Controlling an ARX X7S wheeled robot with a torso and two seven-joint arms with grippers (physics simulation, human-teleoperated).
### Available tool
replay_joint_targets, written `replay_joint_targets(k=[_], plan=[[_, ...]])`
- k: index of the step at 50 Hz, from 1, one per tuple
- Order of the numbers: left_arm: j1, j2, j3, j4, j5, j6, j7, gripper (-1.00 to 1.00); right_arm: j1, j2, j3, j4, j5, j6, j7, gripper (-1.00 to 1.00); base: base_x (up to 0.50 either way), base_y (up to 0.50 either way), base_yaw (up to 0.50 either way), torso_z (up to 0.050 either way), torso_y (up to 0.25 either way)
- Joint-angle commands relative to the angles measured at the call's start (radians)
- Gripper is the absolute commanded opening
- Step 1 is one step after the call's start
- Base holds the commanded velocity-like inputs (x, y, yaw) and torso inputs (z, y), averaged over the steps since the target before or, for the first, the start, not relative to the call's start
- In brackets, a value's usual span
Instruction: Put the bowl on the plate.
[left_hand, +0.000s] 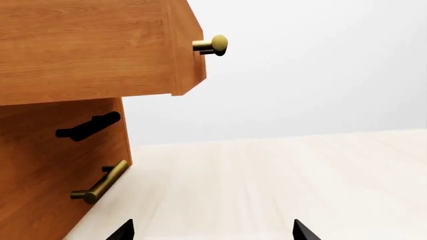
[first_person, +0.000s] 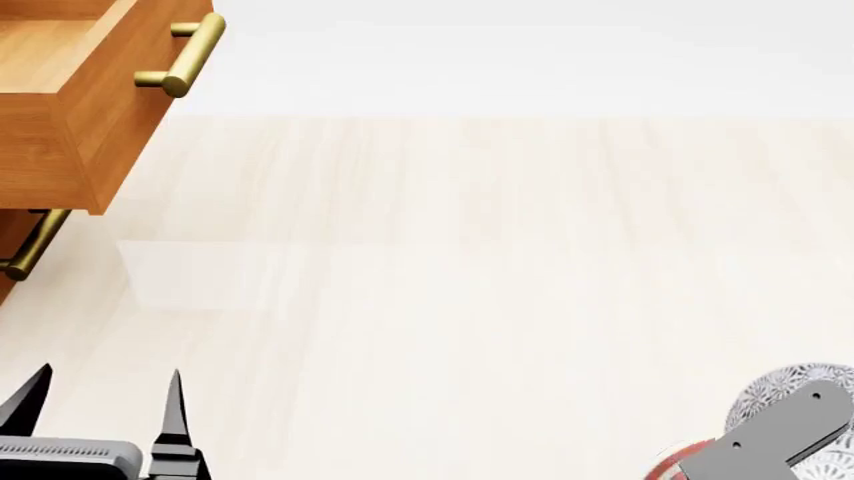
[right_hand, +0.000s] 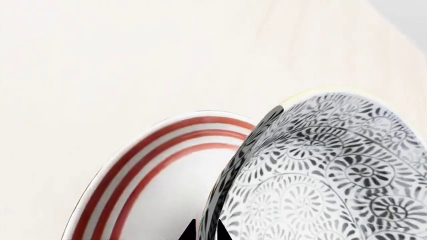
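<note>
Right pincer (right_hand: 205, 231) clamped on the bowl (right_hand: 327, 175) rim over the plate (right_hand: 160, 165) — near worktop (first_person: 467, 280) edge, right corner — left pincer (first_person: 100, 400) spread, idle.

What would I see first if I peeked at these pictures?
Probably the bowl with swirly grey-black flowers, right up close in the right wrist view, with the right gripper pinching its rim. Just behind it is the red-ringed plate. The wooden drawer hangs open at the head view's far left.
</note>
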Motion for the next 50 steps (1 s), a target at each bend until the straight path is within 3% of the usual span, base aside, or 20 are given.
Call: replay_joint_targets(k=[1, 50], plan=[[-0.001, -0.001, 0.003, -0.002, -0.001, 0.002, 0.000, 1.00, -0.035, 0.017, 0.001, 0.010, -0.028, -0.053, 0.000, -1.00, 0.00, 0.00, 0.00, 0.000, 0.000], [-0.006, -0.009, 0.017, 0.006, -0.004, -0.002, -0.007, 1.00, -0.176, -0.002, -0.039, 0.088, -0.078, -0.218, -0.041, -1.00, 0.00, 0.00, 0.00, 0.000, 0.000]])
